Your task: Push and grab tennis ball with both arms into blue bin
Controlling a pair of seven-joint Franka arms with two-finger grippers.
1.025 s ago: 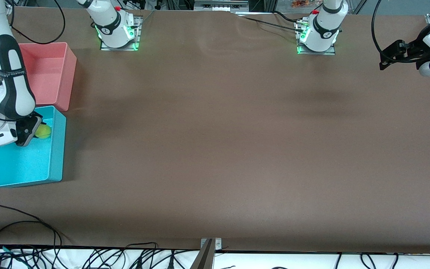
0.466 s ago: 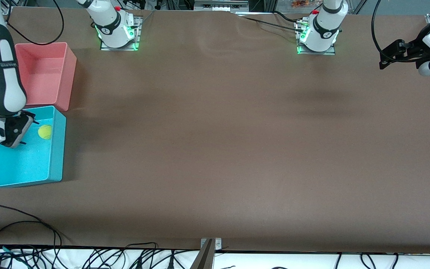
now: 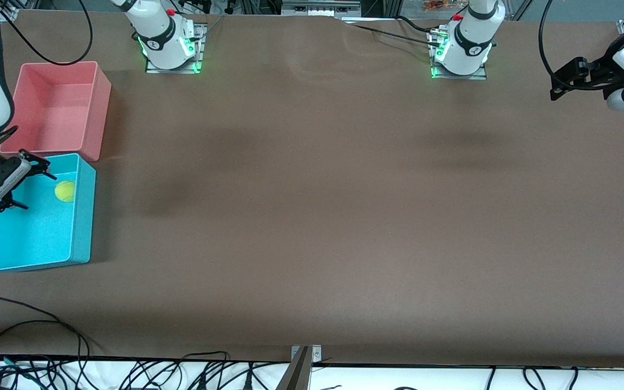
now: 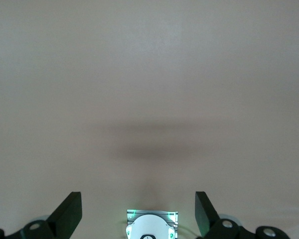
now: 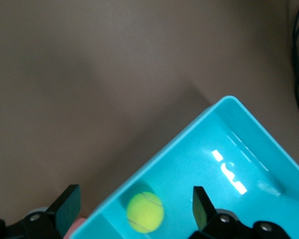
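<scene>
The blue bin (image 3: 82, 216) sits at the right arm's end of the table, and the tennis ball (image 3: 65, 191) lies inside it on the floor, close to the wall that faces the table's middle. The right gripper (image 3: 30, 189) hangs over the bin with its fingers spread wide and empty, the ball just beside one fingertip in the front view. In the right wrist view the ball (image 5: 145, 212) shows between the two fingers (image 5: 67, 203), well below them, in the bin (image 5: 184, 144). Much of the right arm is cut off by the frame edge. Farther from the camera, touching the blue bin, stands the pink bin (image 3: 98, 108). The left gripper (image 3: 561, 86) waits over the table's other end, fingers (image 4: 70, 214) apart, holding nothing
</scene>
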